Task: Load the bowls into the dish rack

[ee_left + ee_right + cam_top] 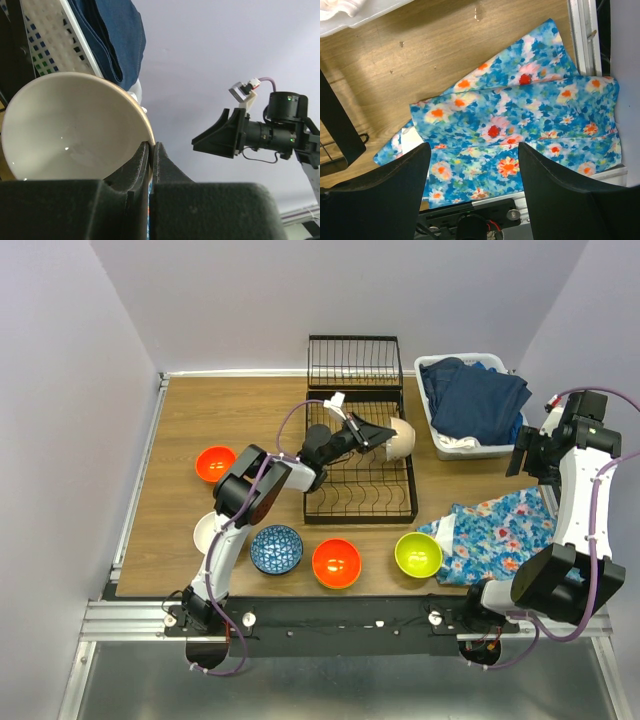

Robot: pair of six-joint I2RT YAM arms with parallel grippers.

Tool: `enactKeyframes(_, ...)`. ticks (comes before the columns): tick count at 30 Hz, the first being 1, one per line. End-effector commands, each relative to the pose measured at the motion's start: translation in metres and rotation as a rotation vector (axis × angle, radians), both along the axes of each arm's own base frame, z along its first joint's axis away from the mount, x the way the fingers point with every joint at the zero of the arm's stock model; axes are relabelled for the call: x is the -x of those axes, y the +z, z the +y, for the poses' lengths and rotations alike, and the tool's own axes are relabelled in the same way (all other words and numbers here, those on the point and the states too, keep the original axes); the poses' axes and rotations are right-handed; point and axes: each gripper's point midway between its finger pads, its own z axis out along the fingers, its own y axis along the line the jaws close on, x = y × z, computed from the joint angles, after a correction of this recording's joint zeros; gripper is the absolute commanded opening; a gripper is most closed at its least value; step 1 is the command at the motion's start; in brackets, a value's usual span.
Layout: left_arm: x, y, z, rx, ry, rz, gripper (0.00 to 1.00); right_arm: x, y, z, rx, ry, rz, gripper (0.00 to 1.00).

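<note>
Placing step: left tool (pixel 151 149) pinches the rim of a cream bowl (pixel 70 125) over the right side of the rack (pixel 350 502), right tool (pixel 472 165) spread and empty; next, we judge, we lower it edgewise into a slot and release.

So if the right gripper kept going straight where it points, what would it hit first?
Probably the flowered blue cloth, lying on the table straight ahead of the open right gripper.

Glossy cream bowl (pixel 70 130), wire rack (pixel 360 490), wood-grain table (pixel 200 420).
</note>
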Motion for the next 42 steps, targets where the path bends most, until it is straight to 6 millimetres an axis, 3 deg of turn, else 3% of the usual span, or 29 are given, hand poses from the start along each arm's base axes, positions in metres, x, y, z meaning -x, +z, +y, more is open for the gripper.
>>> enactKeyframes(1, 0.021, 0.011, 0.0, 0.086, -0.064, 0.004, 0.0, 0.0, 0.003, -0.009, 0.028, -0.007, 0.009, 0.78)
enactKeyframes(7, 0.016, -0.003, 0.004, 0.08, -0.079, 0.061, 0.0, -0.004, 0.001, -0.011, 0.027, -0.004, 0.018, 0.78)
enactKeyframes(24, 0.007, -0.047, -0.008, 0.068, -0.146, 0.221, 0.0, -0.006, -0.003, -0.014, 0.036, -0.004, 0.032, 0.78)
enactKeyframes(30, 0.011, -0.028, -0.003, 0.109, -0.16, 0.178, 0.0, -0.008, -0.002, -0.015, 0.039, -0.003, 0.031, 0.78)
enactKeyframes(36, 0.006, -0.029, 0.012, 0.045, -0.086, 0.198, 0.0, -0.013, 0.001, -0.016, 0.037, -0.001, 0.024, 0.78)
enactKeyframes(42, 0.001, -0.059, 0.017, -0.023, -0.067, 0.262, 0.01, -0.016, -0.004, -0.013, 0.015, 0.002, 0.014, 0.78)
